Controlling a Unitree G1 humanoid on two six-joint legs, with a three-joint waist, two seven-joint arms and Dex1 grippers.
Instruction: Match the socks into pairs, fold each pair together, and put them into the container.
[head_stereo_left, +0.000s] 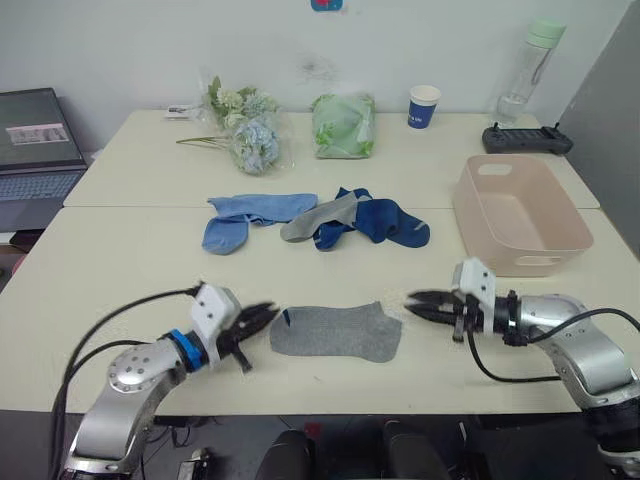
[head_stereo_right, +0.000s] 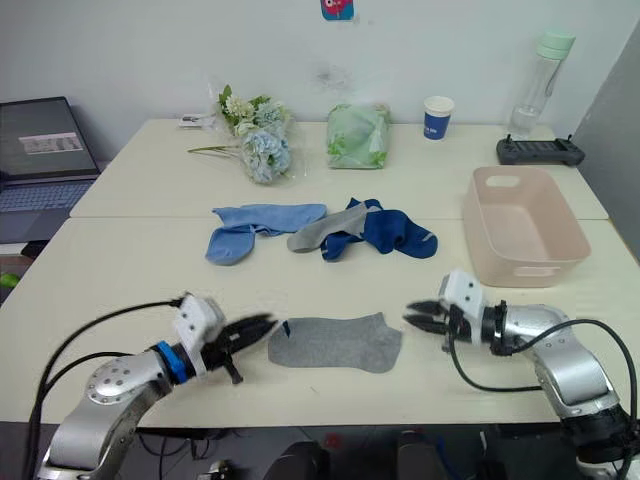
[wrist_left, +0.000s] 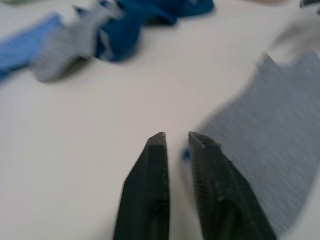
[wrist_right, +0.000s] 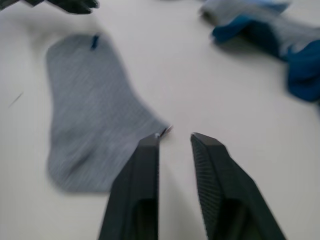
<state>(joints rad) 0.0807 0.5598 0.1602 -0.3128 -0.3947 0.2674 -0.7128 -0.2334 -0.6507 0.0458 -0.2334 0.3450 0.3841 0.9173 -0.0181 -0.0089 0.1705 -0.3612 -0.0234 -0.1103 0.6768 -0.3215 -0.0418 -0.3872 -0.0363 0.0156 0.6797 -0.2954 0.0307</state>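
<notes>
Along the far edge of the pale bench lie a bunch of white and pale blue flowers, a green crinkly bag and a blue paper cup, set apart from one another. Further toward the right far corner stands a clear bottle with a pale green cap, upright, with a black handheld controller just beside it. An open laptop sits off the bench's left end.

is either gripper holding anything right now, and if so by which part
Nothing is held. The left gripper and right gripper sit at either end of the flat grey fabric sock, jaws slightly open with nothing between them.
</notes>
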